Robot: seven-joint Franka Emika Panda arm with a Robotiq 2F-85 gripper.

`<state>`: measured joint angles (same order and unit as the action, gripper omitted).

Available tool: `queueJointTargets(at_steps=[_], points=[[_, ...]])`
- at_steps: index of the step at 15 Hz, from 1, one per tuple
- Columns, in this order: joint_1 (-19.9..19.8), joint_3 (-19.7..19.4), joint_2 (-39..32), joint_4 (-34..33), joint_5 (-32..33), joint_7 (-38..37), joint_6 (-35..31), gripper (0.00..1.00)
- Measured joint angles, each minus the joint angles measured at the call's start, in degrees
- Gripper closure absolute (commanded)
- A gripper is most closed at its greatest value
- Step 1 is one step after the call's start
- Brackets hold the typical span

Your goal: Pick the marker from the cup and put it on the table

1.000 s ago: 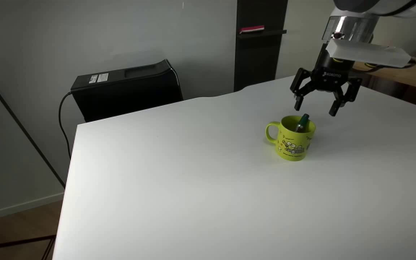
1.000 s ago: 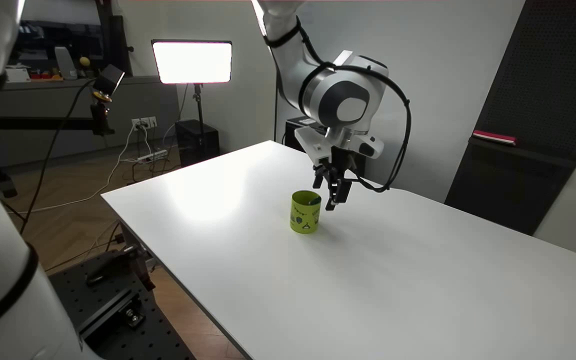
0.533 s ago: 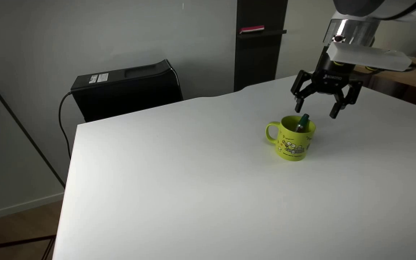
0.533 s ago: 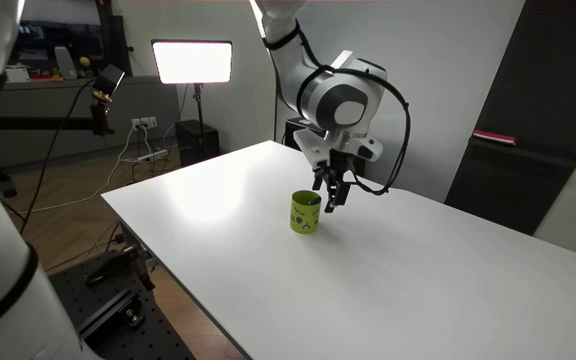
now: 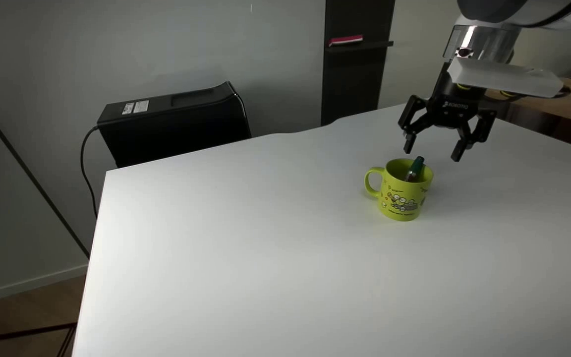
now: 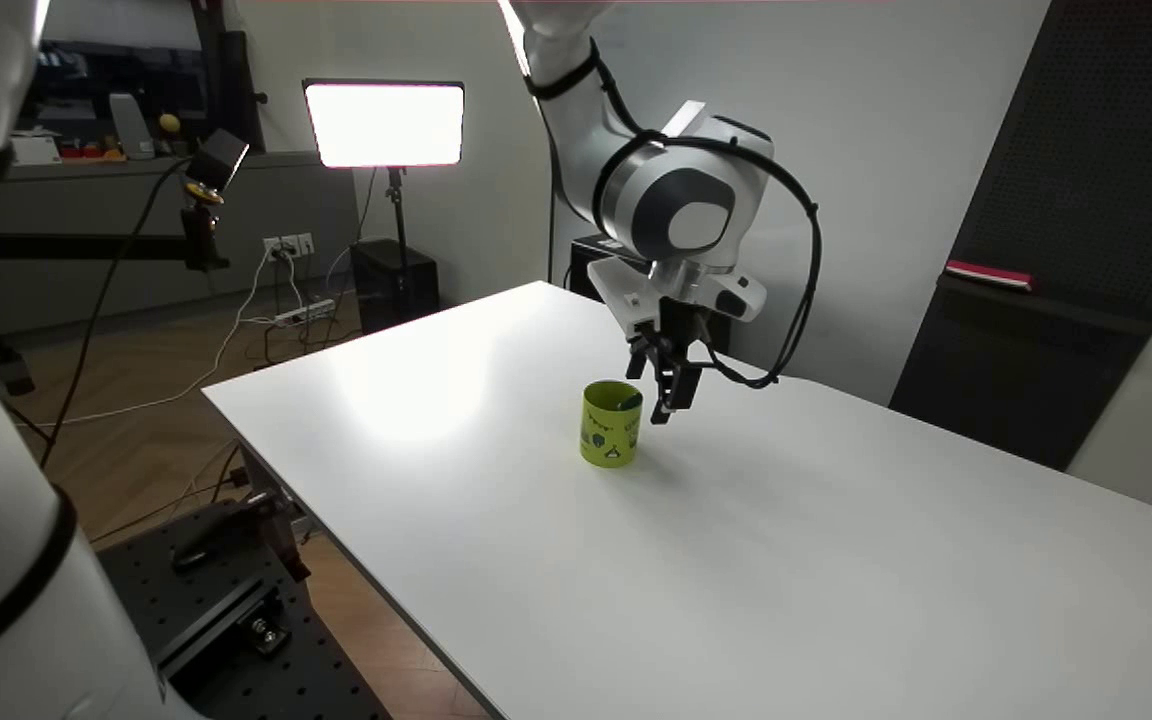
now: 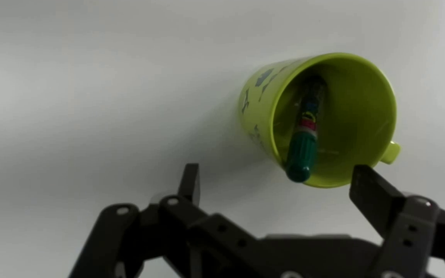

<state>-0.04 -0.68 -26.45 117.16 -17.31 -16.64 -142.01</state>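
A yellow-green mug with printed drawings stands upright on the white table, in both exterior views (image 5: 398, 203) (image 6: 608, 440). A marker with a green cap (image 5: 416, 166) leans inside the mug, its cap at the rim. In the wrist view the marker (image 7: 303, 150) lies slanted in the mug (image 7: 354, 116), cap end nearest the gripper. My gripper (image 5: 432, 153) is open and empty, above the table and a little higher than the mug's rim. In the wrist view the cap shows between the two fingertips of the gripper (image 7: 277, 167), touching neither.
The mug's handle (image 5: 372, 182) points away from the gripper. The white table (image 5: 241, 258) has a far edge by the wall, with a black box-like device (image 5: 176, 124) behind it. A bright lamp panel (image 6: 383, 124) stands beyond the table.
My gripper is very slightly lower than one second ago, after a small dip and a slight rise. It stays open. The mug and marker have not moved.
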Motion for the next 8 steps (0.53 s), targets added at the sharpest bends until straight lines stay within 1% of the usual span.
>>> queueJointTargets(at_steps=[1, 2, 4, 8], points=[[0.01, 0.0, 0.0, 0.0, 0.0, 0.0, -0.01, 0.32], [0.04, 0.0, 0.0, 0.0, 0.01, 0.0, -0.01, 0.4], [0.12, 0.0, 0.0, 0.0, 0.06, -0.06, -0.01, 0.55], [0.31, -0.01, 0.0, 0.0, 0.31, -0.25, 0.05, 0.81]])
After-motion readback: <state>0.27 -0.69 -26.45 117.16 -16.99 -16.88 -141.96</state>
